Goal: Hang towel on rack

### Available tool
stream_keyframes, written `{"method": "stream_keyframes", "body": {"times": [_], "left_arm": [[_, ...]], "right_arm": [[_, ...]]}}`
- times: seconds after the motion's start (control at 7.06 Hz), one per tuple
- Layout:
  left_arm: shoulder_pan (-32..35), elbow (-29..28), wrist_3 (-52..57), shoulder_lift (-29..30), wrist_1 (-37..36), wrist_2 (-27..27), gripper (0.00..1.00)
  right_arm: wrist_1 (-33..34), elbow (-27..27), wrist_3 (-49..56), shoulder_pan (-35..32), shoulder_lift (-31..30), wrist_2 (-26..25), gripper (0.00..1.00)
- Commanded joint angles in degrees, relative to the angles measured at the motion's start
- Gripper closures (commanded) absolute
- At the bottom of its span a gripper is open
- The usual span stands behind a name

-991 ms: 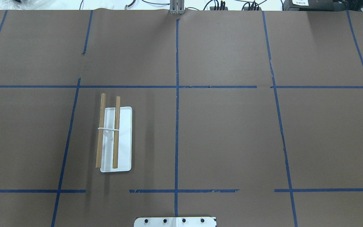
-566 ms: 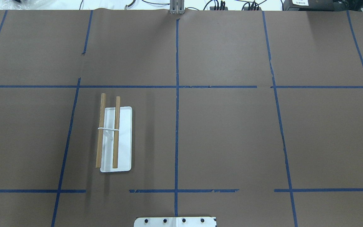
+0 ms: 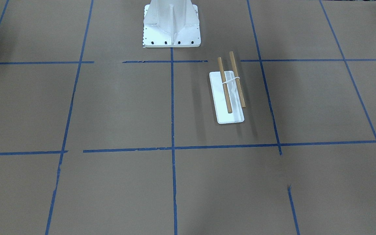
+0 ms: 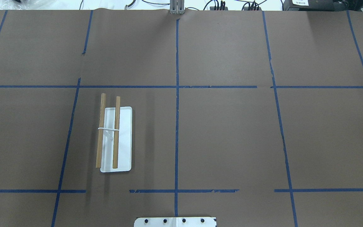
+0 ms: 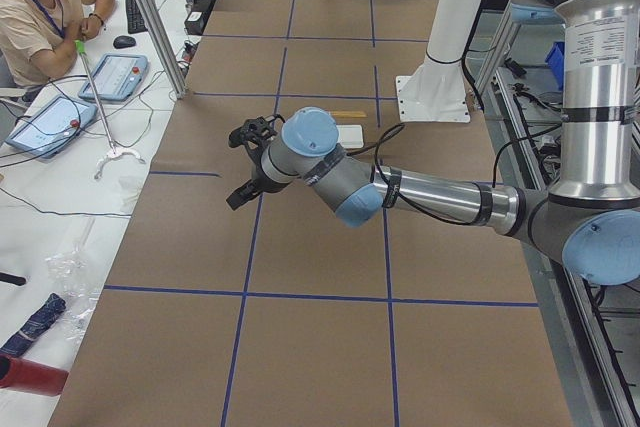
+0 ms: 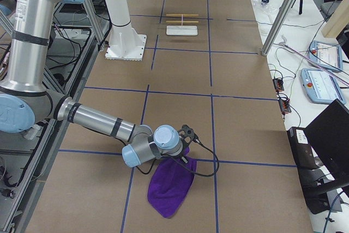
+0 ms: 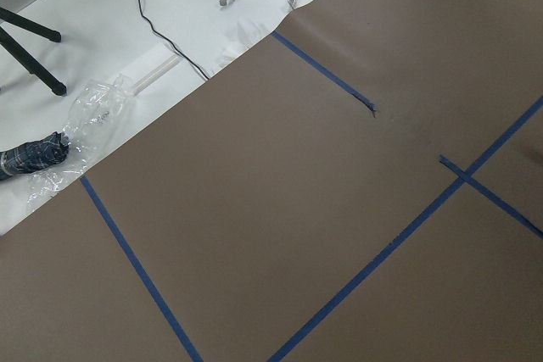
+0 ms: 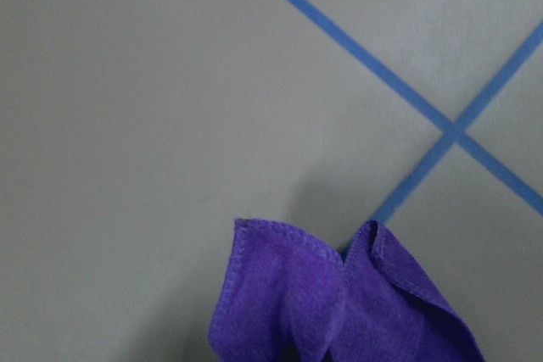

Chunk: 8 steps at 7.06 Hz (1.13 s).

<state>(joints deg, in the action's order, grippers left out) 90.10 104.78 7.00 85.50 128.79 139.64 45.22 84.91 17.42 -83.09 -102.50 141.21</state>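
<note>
The rack (image 4: 123, 138) stands on the brown table left of the centre line, its two wooden rods over a white base. It also shows in the front view (image 3: 219, 98) and far off in the right side view (image 6: 181, 28). The purple towel (image 6: 172, 186) hangs crumpled at the table's right end, just below my right gripper (image 6: 186, 135); the gripper holds it. The towel fills the bottom of the right wrist view (image 8: 339, 303). My left gripper (image 5: 243, 162) hovers over the table's left end, far from the rack; I cannot tell if it is open or shut.
The white bolted pedestal (image 3: 171, 23) stands at the robot's side of the table. Blue tape lines grid the brown paper. An operator (image 5: 40, 7) sits beyond the side opposite the pedestal. A plastic bag (image 7: 85, 125) and cables lie off the paper there.
A faint dark shadow has come in at the right edge of the overhead view. The rack has not moved.
</note>
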Motion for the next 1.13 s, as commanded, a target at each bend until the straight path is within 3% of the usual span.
{"method": "stream_keyframes", "body": {"times": [0.0, 0.14, 0.28, 0.42, 0.71, 0.85, 0.99], "left_arm": [[-2.4, 0.4, -1.1, 0.5, 1.6, 1.5, 0.00], [-7.1, 0.4, -5.8, 2.4, 1.5, 1.1, 0.00], [-11.2, 0.9, -15.2, 4.3, 1.5, 1.0, 0.00], [-14.1, 1.7, -25.3, 5.5, 1.6, 1.0, 0.00], [-20.4, 6.2, -46.4, 10.2, 1.6, 0.4, 0.00], [-24.7, 6.5, -56.6, 14.1, 1.4, -1.4, 0.00], [-28.3, 6.3, -73.4, 18.7, 1.5, -3.5, 0.14]], "right_arm": [[2.8, 11.5, -19.6, -0.5, 2.1, 7.3, 1.00], [1.0, 16.6, -28.7, 0.2, 3.2, 7.7, 1.00], [0.4, 19.7, -30.6, 3.9, 3.4, 6.5, 1.00], [0.4, 20.6, -32.2, 7.2, 5.5, 3.7, 1.00], [0.3, 22.8, -48.5, 14.7, 13.8, 0.9, 1.00], [0.2, 25.7, -51.1, 18.6, 14.8, -4.3, 1.00], [0.2, 27.7, -56.6, 22.4, 16.6, -8.8, 1.00]]}}
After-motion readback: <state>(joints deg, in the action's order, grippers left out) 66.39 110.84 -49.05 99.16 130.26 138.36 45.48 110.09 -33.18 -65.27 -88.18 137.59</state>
